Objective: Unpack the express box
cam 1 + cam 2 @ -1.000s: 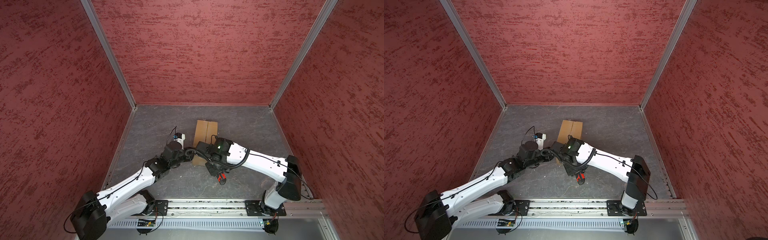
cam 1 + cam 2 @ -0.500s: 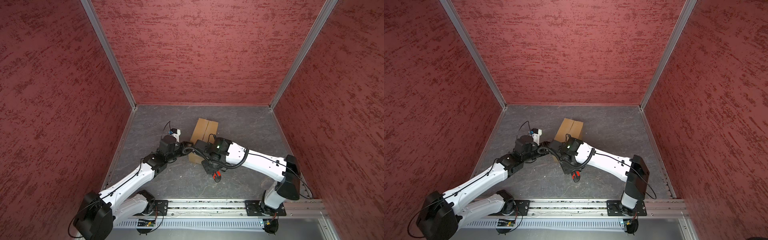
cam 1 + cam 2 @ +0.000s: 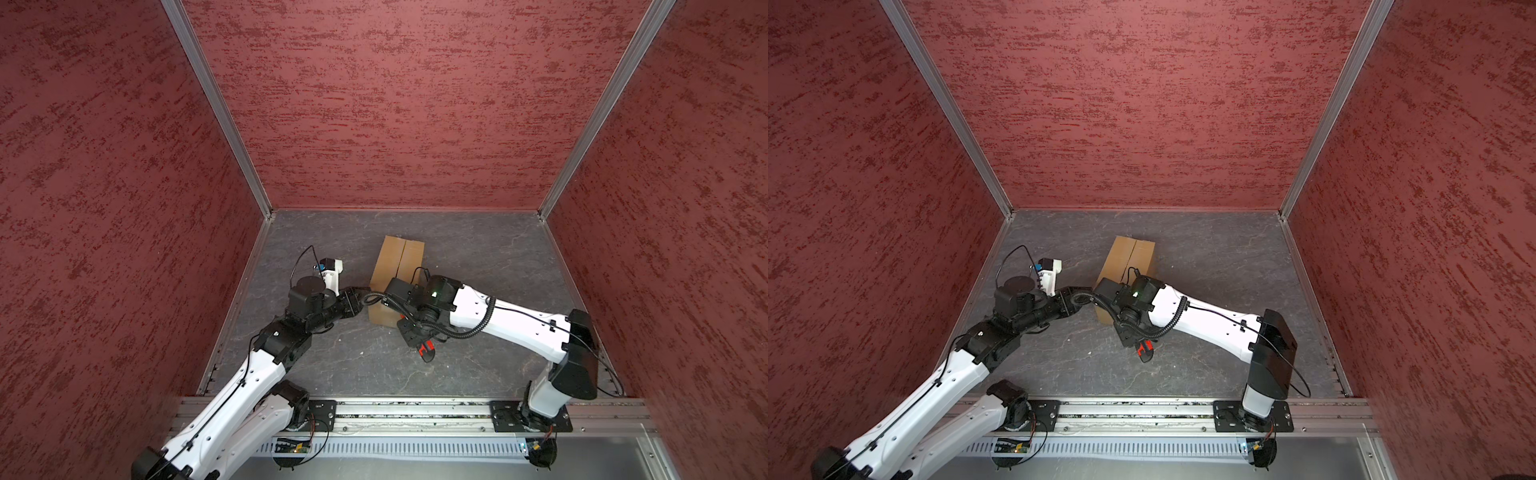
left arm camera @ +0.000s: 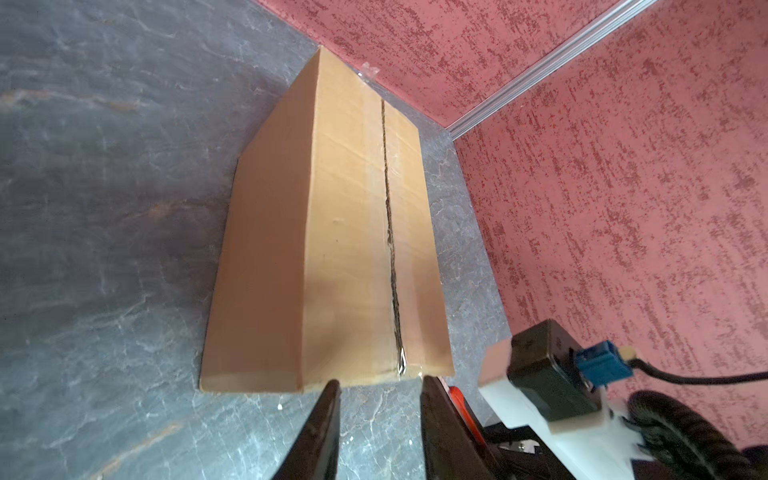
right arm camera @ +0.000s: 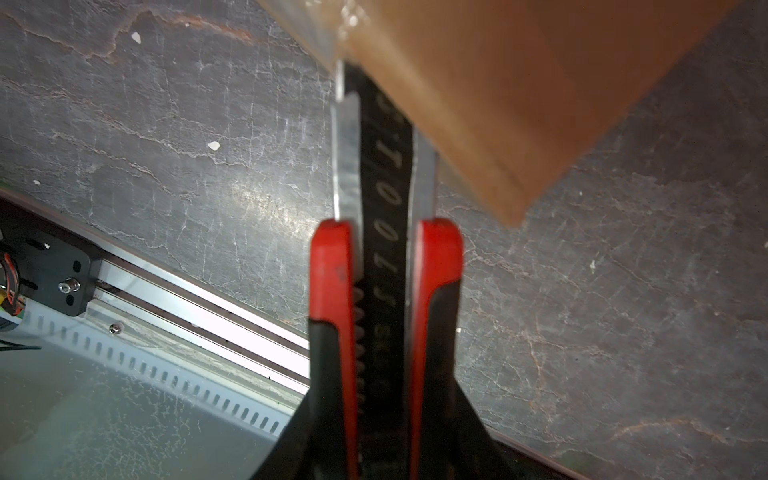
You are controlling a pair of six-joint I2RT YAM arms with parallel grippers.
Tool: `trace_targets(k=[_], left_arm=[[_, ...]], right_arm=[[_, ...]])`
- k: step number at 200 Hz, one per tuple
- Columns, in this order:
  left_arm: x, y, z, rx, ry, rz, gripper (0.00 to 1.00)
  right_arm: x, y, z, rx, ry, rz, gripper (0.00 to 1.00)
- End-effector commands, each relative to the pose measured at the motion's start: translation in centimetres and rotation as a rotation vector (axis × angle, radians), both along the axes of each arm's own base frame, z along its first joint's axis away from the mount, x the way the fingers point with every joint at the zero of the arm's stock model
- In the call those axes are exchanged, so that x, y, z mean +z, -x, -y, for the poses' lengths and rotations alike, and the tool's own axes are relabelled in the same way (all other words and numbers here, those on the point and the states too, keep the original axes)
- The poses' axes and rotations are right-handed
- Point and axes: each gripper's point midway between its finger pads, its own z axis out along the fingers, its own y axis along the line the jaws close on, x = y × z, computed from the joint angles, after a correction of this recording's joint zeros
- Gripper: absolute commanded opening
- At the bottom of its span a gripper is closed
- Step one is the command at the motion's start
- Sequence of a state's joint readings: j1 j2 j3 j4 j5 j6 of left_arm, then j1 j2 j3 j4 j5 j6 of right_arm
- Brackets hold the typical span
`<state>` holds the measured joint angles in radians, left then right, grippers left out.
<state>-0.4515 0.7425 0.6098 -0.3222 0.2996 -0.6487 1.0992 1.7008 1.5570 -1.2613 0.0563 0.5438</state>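
This looks like a robot test cell in a lab, not a home or a shop. Three red textured walls (image 3: 395, 104) joined by aluminium corner posts (image 3: 216, 104) box in a grey stone-patterned bench (image 3: 478, 257). Two white arms (image 3: 249, 382) are bolted to an aluminium rail (image 3: 415, 415) along the front. Beneath it are a slotted cable duct (image 3: 415, 449) and what are probably small circuit boards (image 3: 291, 446).

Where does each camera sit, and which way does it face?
Top views: high above the front, looking down on the express box; left arm and right arm show.
Left wrist: faces the box's seamed top; open left gripper shows.
Right wrist: faces floor and box corner; right gripper clamping utility knife.
All share the box.
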Motion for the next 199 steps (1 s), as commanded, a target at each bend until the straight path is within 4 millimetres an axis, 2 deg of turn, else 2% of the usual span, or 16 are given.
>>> trace_targets(k=[1,24,49,62,73,83,97,168,199], left_arm=[[-3.9,2.5,-0.5,-0.045,-0.053,-0.127,0.29],[-5.6,2.8,-0.9,-0.042,-0.083,-0.148,0.25],[-6.9,1.9,-0.7,-0.052,-0.128,-0.138,0.25],[-7.4,1.3,-0.9,-0.049,-0.166,-0.128,0.3],[-7.7,0.8,-0.9,-0.049,-0.189,-0.11,0.41],[-7.6,0.4,-0.8,-0.051,-0.191,-0.073,0.46],[-7.3,-0.1,-0.5,-0.054,-0.18,-0.022,0.49],[-5.6,-2.2,0.2,-0.041,-0.167,0.196,0.47],[-5.1,-2.1,1.4,-0.082,-0.145,0.224,0.46]], right_arm=[[0.5,-0.8,-0.8,0.006,-0.028,0.025,0.0],[0.6,-1.0,-0.8,0.006,-0.029,0.035,0.0],[0.9,-1.1,-0.8,0.006,-0.029,0.044,0.0],[1.1,-1.1,-0.8,0.007,-0.03,0.047,0.0],[1.1,-1.1,-0.8,0.009,-0.028,0.046,0.0],[1.0,-1.1,-0.7,0.008,-0.023,0.046,0.0],[1.1,-1.1,-0.7,0.008,-0.027,0.046,0.0],[0.9,-0.9,-0.8,0.021,-0.024,0.036,0.0],[0.9,-1.0,-0.9,0.029,-0.016,0.035,0.0]])
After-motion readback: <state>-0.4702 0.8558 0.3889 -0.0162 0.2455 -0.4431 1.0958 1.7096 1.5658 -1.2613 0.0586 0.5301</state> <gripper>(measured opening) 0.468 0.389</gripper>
